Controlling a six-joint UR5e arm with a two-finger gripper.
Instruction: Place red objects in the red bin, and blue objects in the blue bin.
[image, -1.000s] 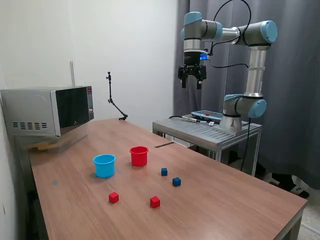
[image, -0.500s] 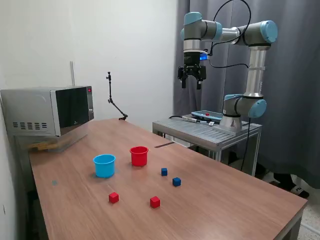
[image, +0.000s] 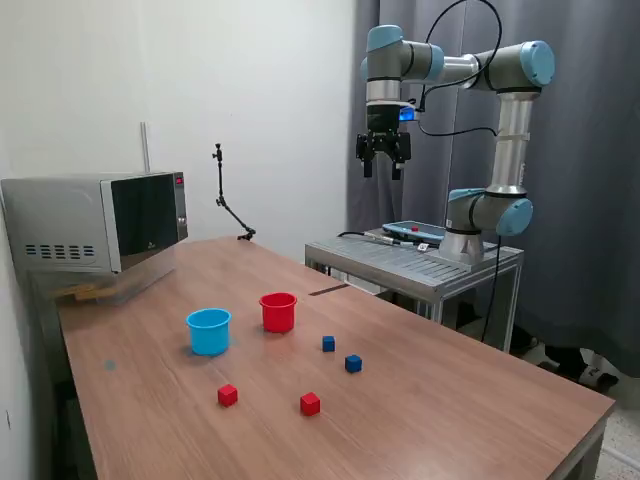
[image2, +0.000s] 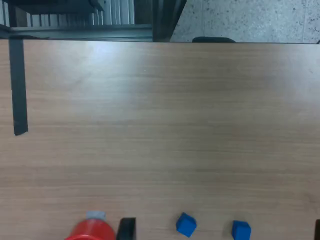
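Jaws on my gripper (image: 384, 170) hang high above the far edge of the tabletop (image: 430, 400), pointing down, parted with a plain gap between the fingers and nothing in them. On the exterior view I see the arm (image: 510, 130) rising from a metal stand (image: 420, 265) behind the tabletop.

Down on the wood, the red cup (image: 278, 311) stands upright near the middle, and the light blue cup (image: 209, 330) stands upright just to the exterior view's left of it, the two apart. Both cups look empty from what I can see of their insides.

To the exterior view's right of the red cup lie the two dark blue cubes: one (image: 328, 343) closer to the cup, the other (image: 353, 363) a little nearer the camera and further right. They sit near each other without touching. Nearer still are the two red cubes, one (image: 228, 395) in front of the light blue cup and the other (image: 310, 403) in front of the blue cubes, well apart from each other.

A microwave (image: 95, 222) sits at the far left of the tabletop.

My wrist view looks straight down on the wood and catches part of the red cup (image2: 91, 231) and both blue cubes (image2: 186, 224) (image2: 241, 230) at the frame edge.
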